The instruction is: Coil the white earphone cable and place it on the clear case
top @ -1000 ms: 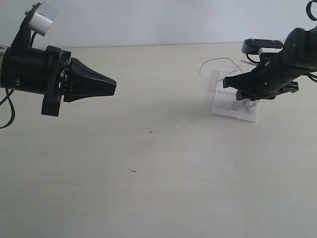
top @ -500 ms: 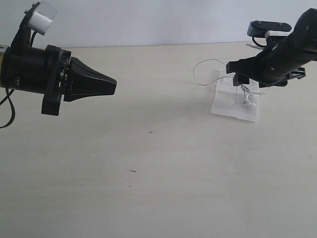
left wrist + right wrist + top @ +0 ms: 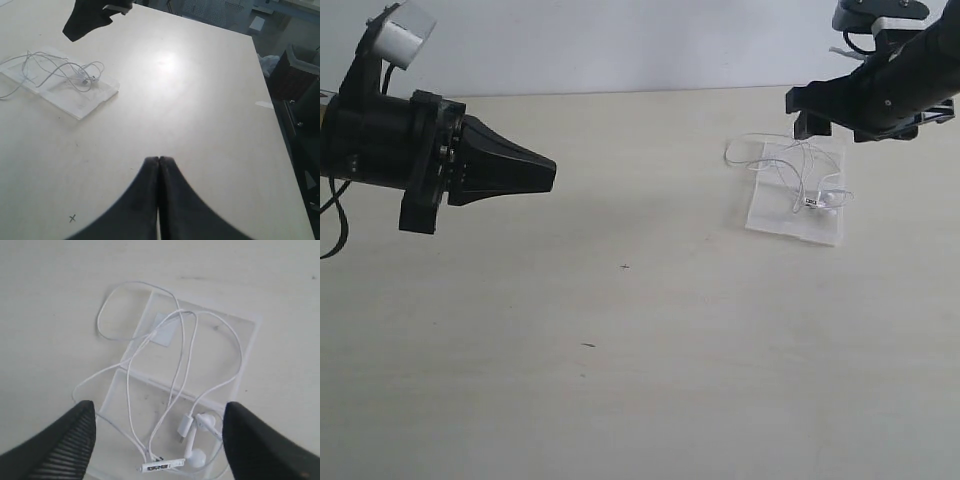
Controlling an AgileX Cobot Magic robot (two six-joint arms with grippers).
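Note:
The white earphone cable (image 3: pixel 790 172) lies in loose loops on the clear case (image 3: pixel 772 210), with one loop spilling past the case's far left corner. Its earbuds, plug and inline remote (image 3: pixel 161 466) rest on the case (image 3: pixel 220 340) near one end. My right gripper (image 3: pixel 159 412) hangs open above the case, with nothing between its fingers; in the exterior view it (image 3: pixel 820 122) sits just behind the case. My left gripper (image 3: pixel 548 175) is shut and empty, far to the left over bare table. From the left wrist view the cable (image 3: pixel 60 70) and case (image 3: pixel 95 97) lie well ahead of the shut fingertips (image 3: pixel 158 161).
The pale table (image 3: pixel 640 330) spreads wide between both arms. A small dark mark (image 3: pixel 588 345) and a cross mark (image 3: pixel 72 218) sit on it. The table's far edge (image 3: pixel 260 55) drops to clutter beyond.
My right gripper has risen and pulled back from the case, letting go of the cable, which now lies spread on the case. The left arm has not moved.

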